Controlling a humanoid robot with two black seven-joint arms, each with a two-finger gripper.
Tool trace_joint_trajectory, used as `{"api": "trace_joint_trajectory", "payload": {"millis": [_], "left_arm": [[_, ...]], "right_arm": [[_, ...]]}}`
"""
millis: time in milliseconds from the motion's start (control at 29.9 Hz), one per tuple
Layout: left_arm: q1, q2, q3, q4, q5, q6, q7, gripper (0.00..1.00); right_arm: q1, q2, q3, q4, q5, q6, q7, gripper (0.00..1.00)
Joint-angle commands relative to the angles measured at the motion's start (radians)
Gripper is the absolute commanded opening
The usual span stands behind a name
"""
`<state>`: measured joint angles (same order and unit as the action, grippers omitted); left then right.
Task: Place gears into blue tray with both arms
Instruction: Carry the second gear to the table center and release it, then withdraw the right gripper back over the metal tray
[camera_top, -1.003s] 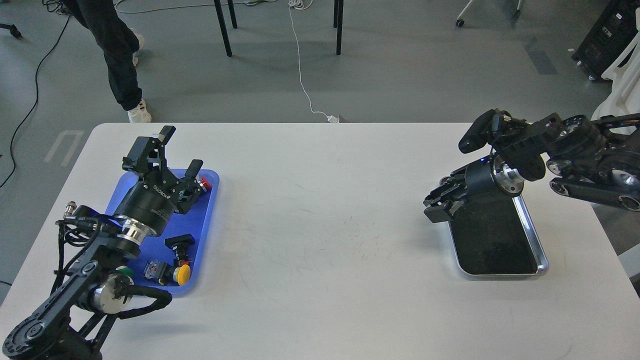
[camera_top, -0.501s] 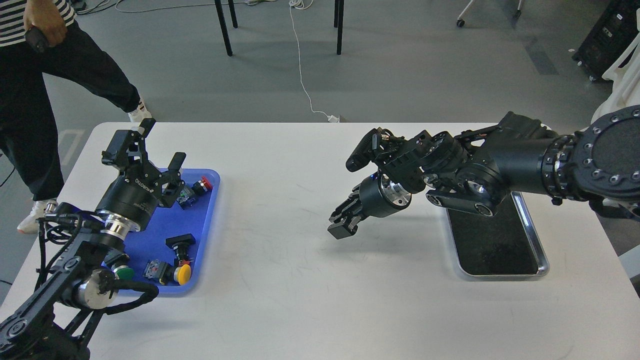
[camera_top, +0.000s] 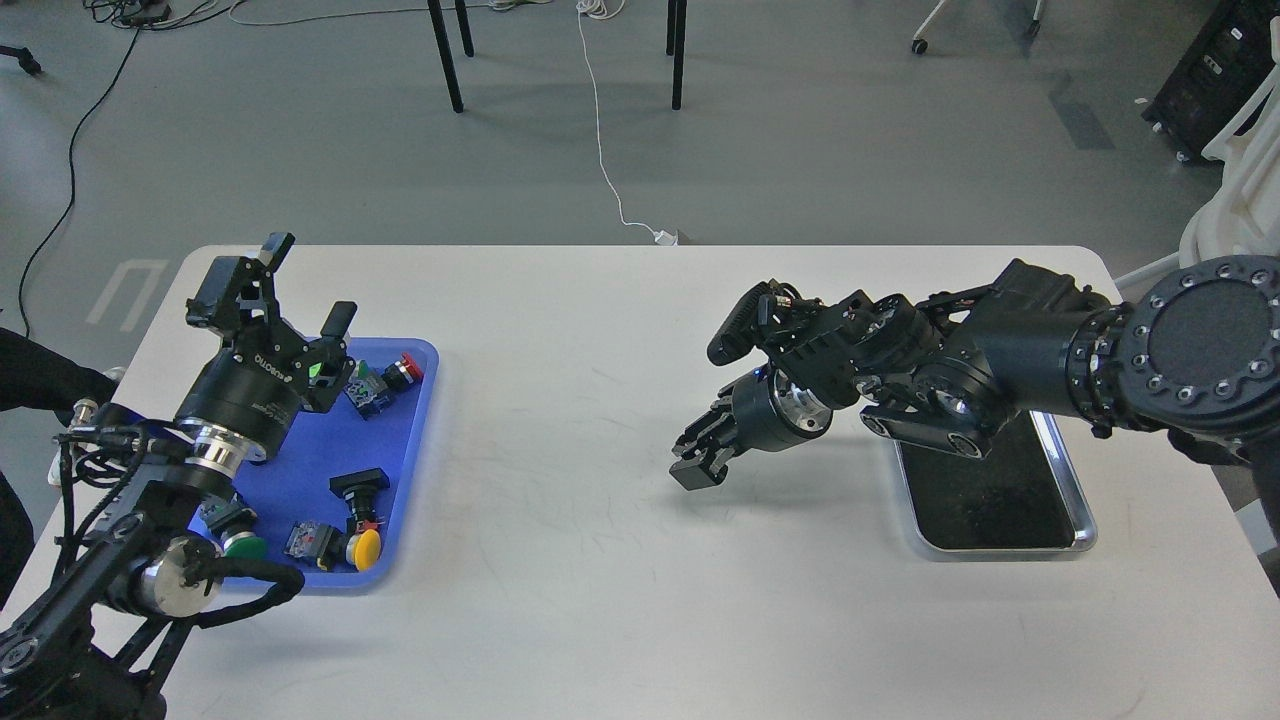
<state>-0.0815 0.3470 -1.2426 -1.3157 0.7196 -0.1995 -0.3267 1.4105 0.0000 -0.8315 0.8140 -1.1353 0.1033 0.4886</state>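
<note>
The blue tray (camera_top: 322, 462) lies at the table's left and holds several coloured-cap push-button switches. My left gripper (camera_top: 305, 288) hovers over the tray's far left corner, open, with nothing between its fingers. My right gripper (camera_top: 698, 458) hangs low over the bare table middle, pointing left and down towards the blue tray. It is dark and seen at a slant, but its jaws are nearly closed, with nothing to be seen between them. No gears can be made out; any that are here are hidden from this view.
A silver-rimmed tray (camera_top: 1086, 524) with black lining sits at the right, partly under my right arm. Among the switches are a red cap (camera_top: 408, 367), a yellow cap (camera_top: 367, 547) and a green cap (camera_top: 244, 546). White table top lies between the two trays.
My right gripper swung from the silver tray leftward to the table middle, then drifted slightly back right. My left gripper shifted left and farther back. The person at the far left has moved but is still partly in view.
</note>
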Motion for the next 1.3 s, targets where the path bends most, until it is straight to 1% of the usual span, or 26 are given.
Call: {"api": "trace_joint_trajectory", "payload": {"millis": [0, 134, 334, 501, 568, 836, 1070, 1203, 1270], "left_arm": [[0.006, 0.0, 0.0, 0.0, 0.001, 0.0, 0.0, 0.98], [0.011, 0.0, 0.0, -0.002, 0.0, 0.0, 0.0, 0.98], [0.014, 0.0, 0.0, -0.002, 0.0, 0.0, 0.0, 0.98], [0.023, -0.002, 0.0, -0.002, 0.001, 0.0, 0.0, 0.98], [0.025, -0.002, 0.0, -0.002, 0.001, 0.0, 0.0, 0.98], [0.025, -0.003, 0.002, -0.002, 0.001, 0.0, 0.0, 0.98], [0.025, 0.0, 0.002, -0.002, 0.001, 0.0, 0.0, 0.98], [0.022, 0.0, 0.002, -0.002, 0.001, 0.0, 0.0, 0.98], [0.02, 0.006, 0.002, -0.002, 0.001, -0.001, -0.005, 0.98]], "right_arm": [[-0.002, 0.0, 0.003, 0.031, 0.022, -0.025, 0.0, 0.24], [-0.013, 0.0, 0.003, 0.042, 0.026, -0.06, 0.0, 0.24], [-0.031, 0.0, 0.002, 0.04, 0.026, -0.069, 0.0, 0.25], [-0.056, 0.0, -0.001, 0.039, 0.026, -0.109, 0.0, 0.29], [-0.059, 0.0, -0.001, 0.039, 0.026, -0.112, 0.0, 0.3], [-0.059, 0.0, 0.0, 0.031, 0.026, -0.116, 0.0, 0.4], [-0.057, 0.0, 0.005, 0.031, 0.028, -0.116, 0.0, 0.64], [-0.035, 0.0, 0.014, 0.042, 0.064, -0.116, 0.0, 0.82], [-0.015, 0.0, 0.034, 0.053, 0.086, -0.109, 0.0, 0.94]]}}
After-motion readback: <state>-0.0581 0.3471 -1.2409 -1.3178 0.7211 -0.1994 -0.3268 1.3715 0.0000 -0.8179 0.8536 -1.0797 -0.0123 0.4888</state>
